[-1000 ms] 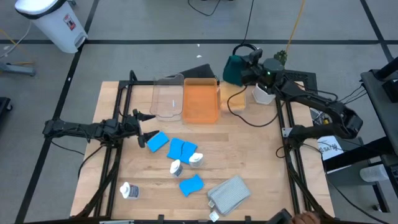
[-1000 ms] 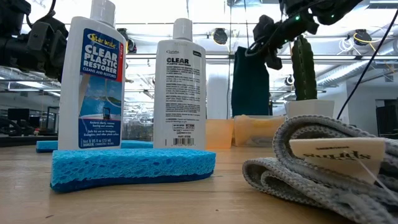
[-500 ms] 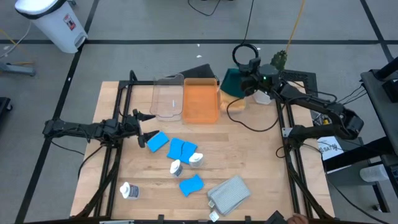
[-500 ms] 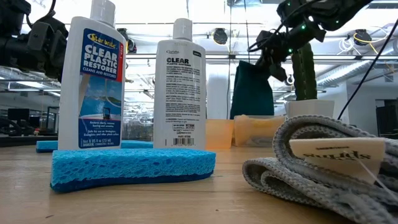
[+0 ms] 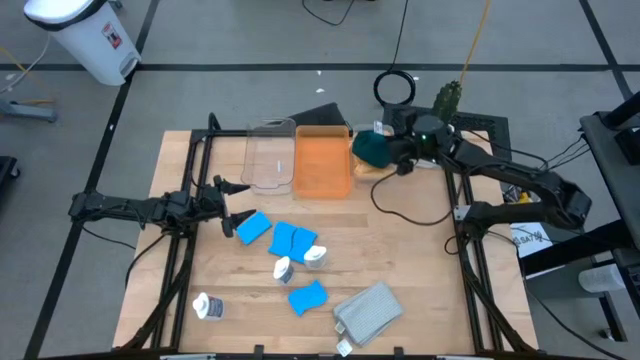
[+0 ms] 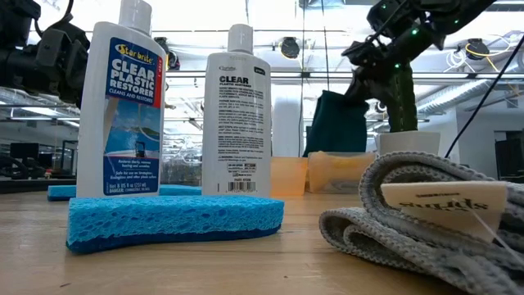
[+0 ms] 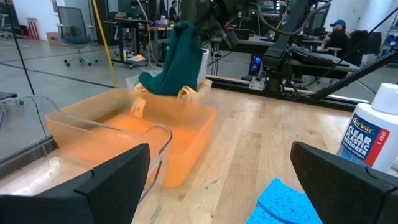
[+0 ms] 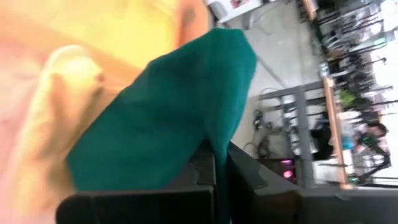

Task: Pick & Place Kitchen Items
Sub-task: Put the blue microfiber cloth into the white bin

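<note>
My right gripper (image 5: 393, 150) is shut on a dark green cloth (image 5: 372, 148) at the far side of the table, just right of the orange bin (image 5: 322, 165). The cloth also shows in the low view (image 6: 337, 123) and the left wrist view (image 7: 177, 56). A folded orange cloth (image 5: 376, 168) lies under it in a clear bin right of the orange bin. My left gripper (image 5: 235, 204) waits open at the table's left, level, next to a blue sponge (image 5: 253, 227). More blue sponges (image 5: 292, 240), white bottles (image 5: 283, 268) and a grey cloth (image 5: 368, 310) lie on the near half. My right gripper pinches an upper fold of the green cloth (image 8: 211, 134) between its two fingers (image 8: 249, 171). It comes from the table's right side, slanting down. The cloth hangs slack below the fingers, and its lower end (image 7: 152, 81) reaches down to the orange cloth beside the bin.
A clear bin (image 5: 268, 155) stands left of the orange bin. A cactus (image 5: 447, 96) stands at the far right behind my right arm. A black cable (image 5: 400, 195) loops over the table's right part. Two bottles (image 6: 127, 106) and a sponge (image 6: 172, 220) stand close to the low camera.
My right gripper has come down and toward the table's near edge, rolling as it went, staying shut. The green cloth has gone with it from beyond the far edge down to the right side of the orange bin, above the orange cloth.
</note>
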Robot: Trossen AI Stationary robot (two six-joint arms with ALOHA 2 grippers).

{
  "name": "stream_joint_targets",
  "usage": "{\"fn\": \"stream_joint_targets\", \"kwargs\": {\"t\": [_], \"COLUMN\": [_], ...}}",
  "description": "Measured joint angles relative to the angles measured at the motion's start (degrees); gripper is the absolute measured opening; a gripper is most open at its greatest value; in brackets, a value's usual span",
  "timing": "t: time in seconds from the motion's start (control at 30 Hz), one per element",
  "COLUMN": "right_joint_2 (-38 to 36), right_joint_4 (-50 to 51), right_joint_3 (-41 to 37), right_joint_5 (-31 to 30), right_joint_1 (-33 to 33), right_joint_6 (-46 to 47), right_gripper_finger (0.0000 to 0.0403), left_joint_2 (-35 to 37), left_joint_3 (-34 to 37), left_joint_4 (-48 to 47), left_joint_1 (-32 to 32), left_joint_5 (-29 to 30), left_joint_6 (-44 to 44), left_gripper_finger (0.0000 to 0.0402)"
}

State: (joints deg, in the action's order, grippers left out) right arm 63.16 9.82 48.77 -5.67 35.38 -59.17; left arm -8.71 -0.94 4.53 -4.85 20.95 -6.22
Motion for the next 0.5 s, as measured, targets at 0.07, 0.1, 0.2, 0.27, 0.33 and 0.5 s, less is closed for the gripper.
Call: {"fn": "stream_joint_targets", "kwargs": {"t": [0.07, 0.1, 0.2, 0.27, 0.33, 0.5], "right_joint_2": [-1.0, -1.4, -2.7, -3.5, -3.8, -3.2], "right_joint_4": [3.0, 4.3, 8.4, 10.4, 11.9, 13.2], "right_joint_3": [0.0, 0.0, 0.0, 0.0, 0.2, 0.3], "right_joint_5": [0.0, 0.0, 0.0, 0.1, 1.5, 7.3], "right_joint_1": [-0.4, -0.5, -1.0, -1.1, -1.0, -1.0], "right_joint_6": [0.8, 1.3, 1.5, 2.1, 4.4, 8.8], "right_gripper_finger": [0.0000, 0.0000, 0.0000, 0.0000, 0.0000, 0.0000], "left_joint_2": [0.0, 0.0, 0.0, 0.0, 0.0, 0.0], "left_joint_3": [0.0, 0.0, 0.0, 0.0, 0.0, 0.0], "left_joint_4": [0.0, 0.0, 0.0, 0.0, 0.0, 0.0], "left_joint_1": [0.0, 0.0, 0.0, 0.0, 0.0, 0.0], "left_joint_5": [0.0, 0.0, 0.0, 0.0, 0.0, 0.0], "left_joint_6": [0.0, 0.0, 0.0, 0.0, 0.0, 0.0], "left_gripper_finger": [0.0395, 0.0395, 0.0395, 0.0395, 0.0395, 0.0395]}}
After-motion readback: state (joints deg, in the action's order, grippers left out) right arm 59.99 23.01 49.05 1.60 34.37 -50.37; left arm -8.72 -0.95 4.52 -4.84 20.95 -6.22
